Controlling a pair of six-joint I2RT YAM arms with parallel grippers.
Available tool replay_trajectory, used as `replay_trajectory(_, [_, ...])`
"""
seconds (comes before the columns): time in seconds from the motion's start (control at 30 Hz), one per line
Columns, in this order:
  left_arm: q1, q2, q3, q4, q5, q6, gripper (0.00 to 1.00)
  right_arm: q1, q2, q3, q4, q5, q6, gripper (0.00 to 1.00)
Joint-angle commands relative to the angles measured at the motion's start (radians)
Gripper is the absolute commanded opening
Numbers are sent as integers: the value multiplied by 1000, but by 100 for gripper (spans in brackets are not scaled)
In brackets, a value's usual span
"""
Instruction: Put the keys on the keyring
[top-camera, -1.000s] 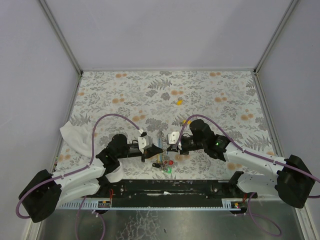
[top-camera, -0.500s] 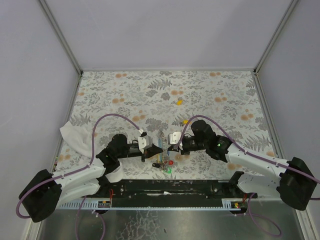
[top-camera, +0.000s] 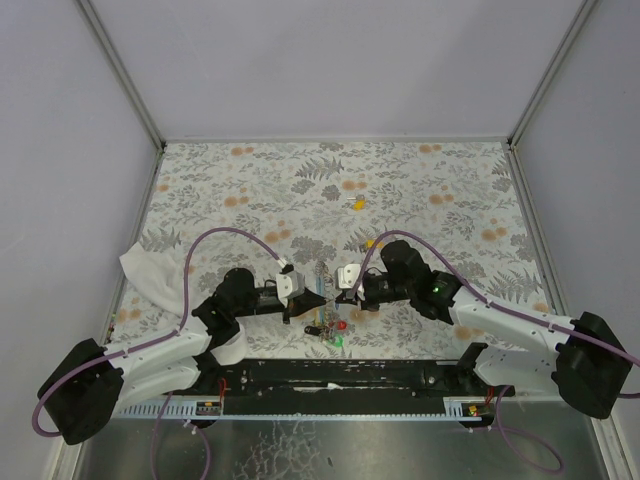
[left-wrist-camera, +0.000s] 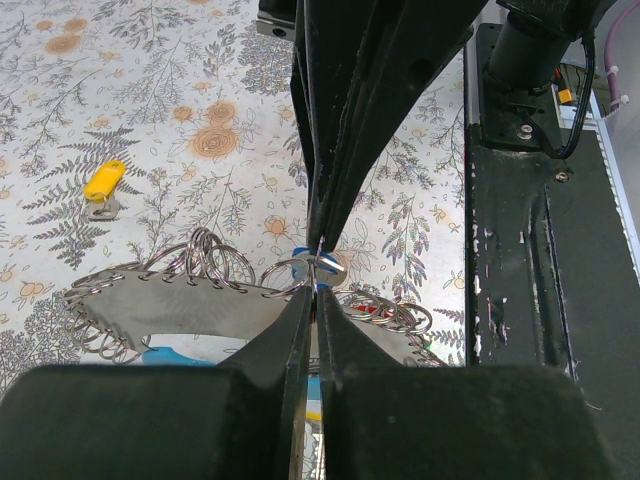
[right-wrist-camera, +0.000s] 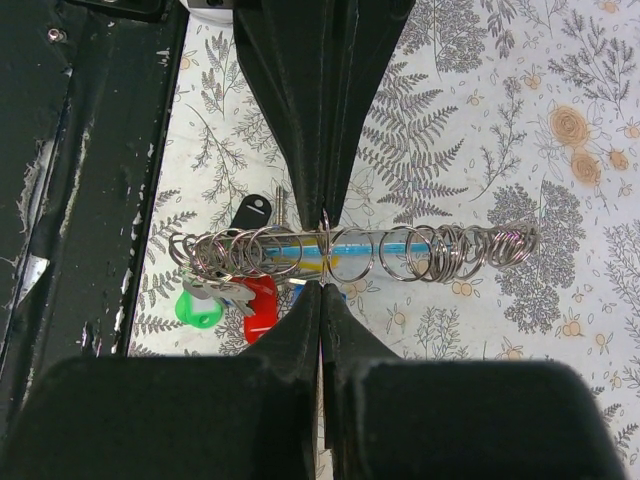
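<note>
Metal keyring (left-wrist-camera: 318, 268) clamped between left gripper (left-wrist-camera: 316, 294) and right gripper (right-wrist-camera: 322, 288), both fully closed; steadies it, likely for threading keys (right-wrist-camera: 262, 303).

Floral table (top-camera: 250, 170): yellow key (top-camera: 357, 203), white cloth (top-camera: 145, 270)

A desk (top-camera: 450, 170) covered in a grey fern-and-orange-flower print filled the enclosure. Plain pale walls (top-camera: 330, 60) rose on three sides, joined by metal corner posts (top-camera: 120, 75). A black rail (top-camera: 340, 378) edged the near side.
</note>
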Motion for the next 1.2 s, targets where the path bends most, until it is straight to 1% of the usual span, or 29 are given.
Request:
replay_trajectory(0.0, [-4, 1, 8, 89, 14, 17, 0, 4, 2, 17, 33, -28, 8, 0])
replay_trajectory(0.47, [-4, 13, 11, 90, 23, 17, 0, 4, 0, 15, 45, -45, 12, 0])
replay_trajectory(0.77, [-4, 9, 12, 87, 22, 17, 0, 4, -7, 9, 47, 7, 21, 0])
replay_trajectory(1.17, [-4, 11, 13, 85, 23, 19, 0, 3, -9, 7, 49, -6, 19, 0])
